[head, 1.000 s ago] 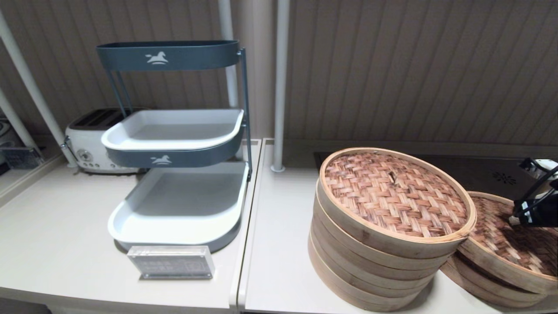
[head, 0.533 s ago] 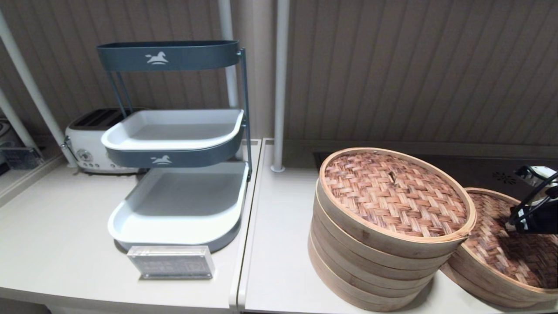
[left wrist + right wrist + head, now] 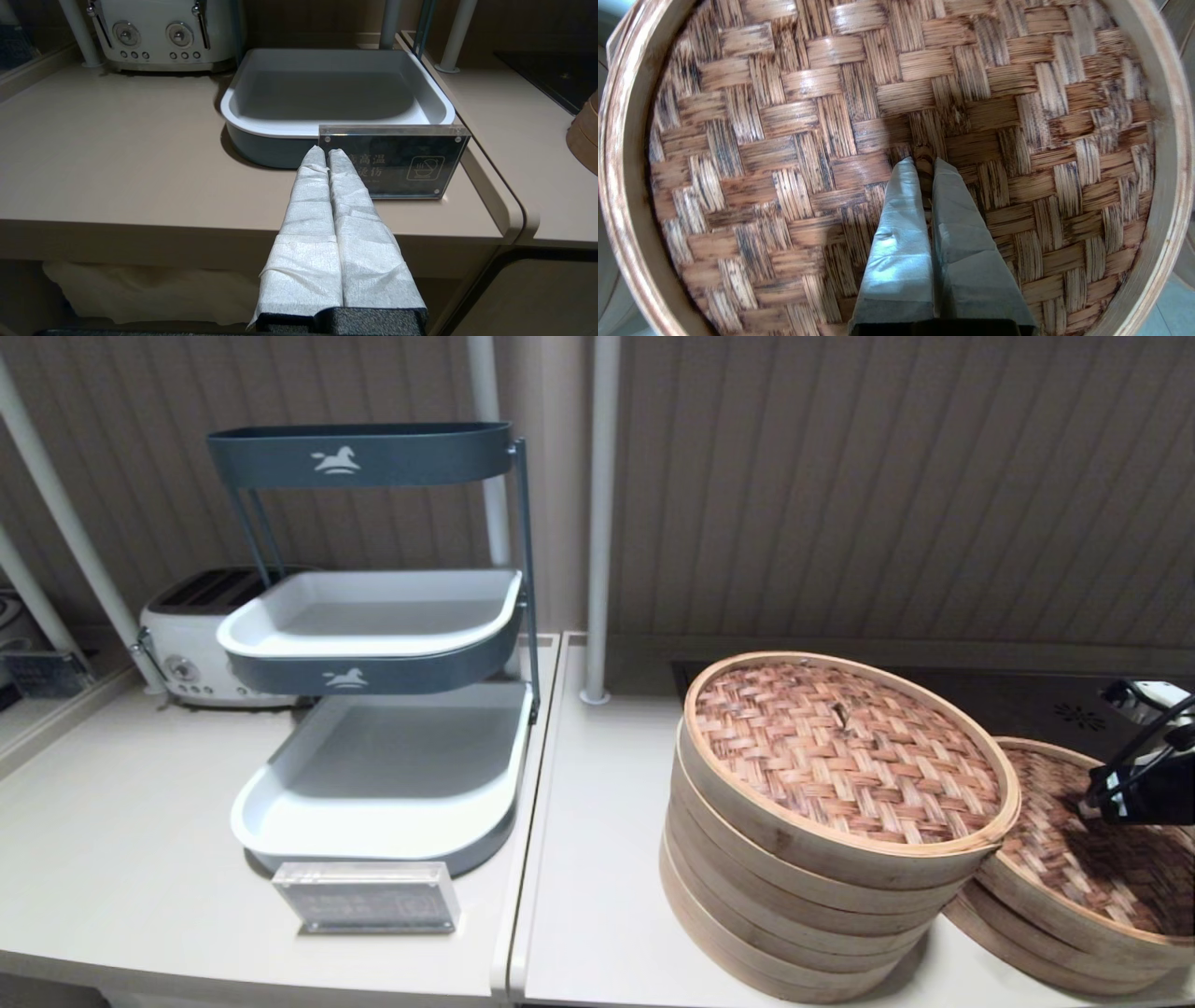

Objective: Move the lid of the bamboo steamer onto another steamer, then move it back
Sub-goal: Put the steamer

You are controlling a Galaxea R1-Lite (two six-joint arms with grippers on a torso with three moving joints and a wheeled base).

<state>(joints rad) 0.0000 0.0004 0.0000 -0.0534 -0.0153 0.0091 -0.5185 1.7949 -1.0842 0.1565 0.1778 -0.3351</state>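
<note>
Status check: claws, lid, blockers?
Right claw shut on loop handle of reddish-brown woven bamboo lid, tilted. Left claw shut, parked. Tall pale bamboo steamer stack already lidded.

Pale beige bench (image 3: 140,859), white toaster (image 3: 191,644) at the back, tiered tray rack (image 3: 373,803), clear sign block (image 3: 366,898), tall steamer stack (image 3: 803,915), low steamer (image 3: 1046,947) beside it.

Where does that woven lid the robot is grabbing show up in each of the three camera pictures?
Head view: the bamboo steamer lid sits at the far right, beside the tall steamer stack.
Left wrist view: not in it.
Right wrist view: the lid fills the picture.
Shared landmark: the right gripper, shut at the lid's centre handle, also seen in the head view.
</note>
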